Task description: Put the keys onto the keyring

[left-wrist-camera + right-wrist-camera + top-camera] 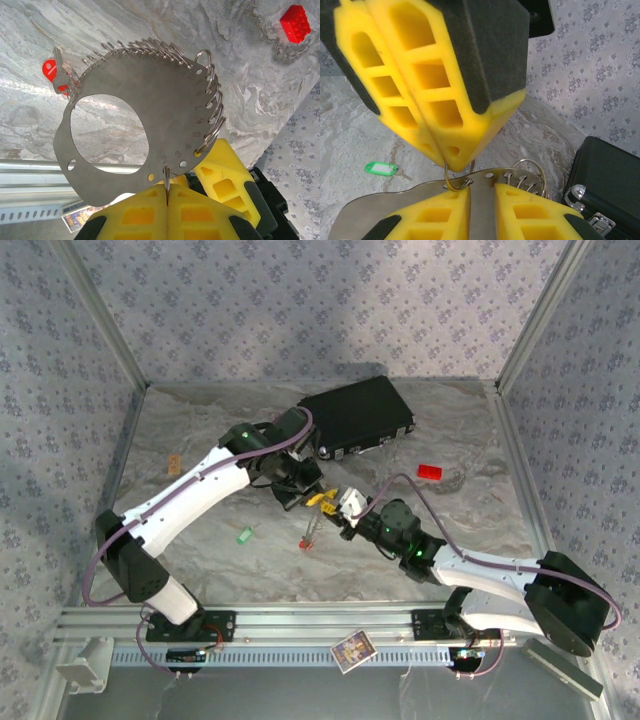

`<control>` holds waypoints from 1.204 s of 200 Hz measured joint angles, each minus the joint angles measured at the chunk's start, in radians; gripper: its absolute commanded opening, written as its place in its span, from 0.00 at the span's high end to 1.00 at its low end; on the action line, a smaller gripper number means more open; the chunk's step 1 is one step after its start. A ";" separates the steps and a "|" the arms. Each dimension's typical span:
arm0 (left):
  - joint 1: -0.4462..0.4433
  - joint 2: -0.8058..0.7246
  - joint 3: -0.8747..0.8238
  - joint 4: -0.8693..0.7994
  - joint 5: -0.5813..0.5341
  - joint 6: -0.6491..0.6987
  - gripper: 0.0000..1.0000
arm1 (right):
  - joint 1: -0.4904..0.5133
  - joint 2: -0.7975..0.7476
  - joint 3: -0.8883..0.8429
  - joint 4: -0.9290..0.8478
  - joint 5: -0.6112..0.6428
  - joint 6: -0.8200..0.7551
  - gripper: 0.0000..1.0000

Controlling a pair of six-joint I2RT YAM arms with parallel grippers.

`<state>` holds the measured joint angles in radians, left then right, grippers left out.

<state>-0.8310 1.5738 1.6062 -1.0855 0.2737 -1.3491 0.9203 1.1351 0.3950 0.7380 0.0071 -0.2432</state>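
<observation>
The left gripper (pixel 167 189) is pinched tight on the keyring (pixel 150 100). The red key (pixel 50 70) is at its far edge, past those fingertips. The right gripper (pixel 481 194) has its fingers a little apart, touching the keyring. The green key (pixel 380 168) lies off to their left.

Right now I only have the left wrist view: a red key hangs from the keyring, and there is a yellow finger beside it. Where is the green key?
Observer: The green key lies loose on the table, well apart from the keyring.
Operator: Is that yellow finger the right claw's?
Observer: It looks so. The right claw faces the keyring's flat side, jaws apart.
Operator: Anything else on the table near them?
Observer: A black case sits at the far side of the table.
</observation>
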 measured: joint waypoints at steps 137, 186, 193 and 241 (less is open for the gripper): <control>0.022 -0.034 -0.080 0.045 0.056 -0.077 1.00 | 0.013 0.000 -0.019 0.014 -0.023 -0.054 0.75; 0.033 -0.042 -0.095 0.047 0.056 -0.078 1.00 | 0.026 0.000 -0.019 0.010 -0.021 -0.088 0.75; 0.035 -0.042 -0.098 0.050 0.056 -0.079 1.00 | 0.028 0.000 -0.019 0.007 -0.021 -0.091 0.75; 0.039 -0.042 -0.111 0.061 0.056 -0.085 1.00 | 0.031 -0.010 -0.019 -0.010 -0.030 -0.095 0.74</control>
<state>-0.7918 1.5314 1.4952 -1.0248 0.3294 -1.4345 0.9516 1.1255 0.3756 0.7277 -0.0227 -0.3378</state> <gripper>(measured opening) 0.046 0.255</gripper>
